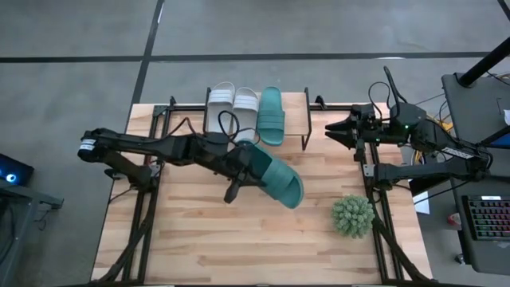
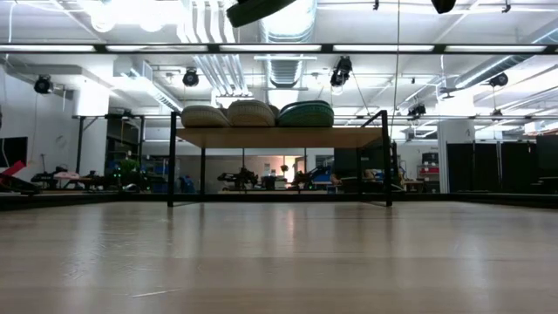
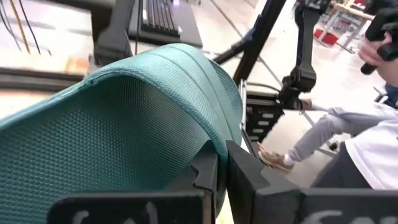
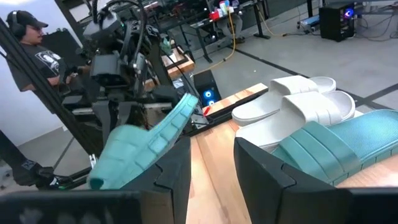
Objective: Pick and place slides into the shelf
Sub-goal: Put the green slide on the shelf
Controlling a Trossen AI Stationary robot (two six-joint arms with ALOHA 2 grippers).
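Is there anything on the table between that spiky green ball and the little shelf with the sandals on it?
No. In the high view only bare tabletop lies between the plant ball and the shelf. The fourth, teal sandal hangs off to one side in the left hand.

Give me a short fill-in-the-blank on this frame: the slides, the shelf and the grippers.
1. The left gripper is shut on a ___ slide.
2. The shelf carries ___ slides.
3. The slide is held ___ the table, not resting on it.
4. The right gripper holds ___.

Missing: teal; three; above; nothing
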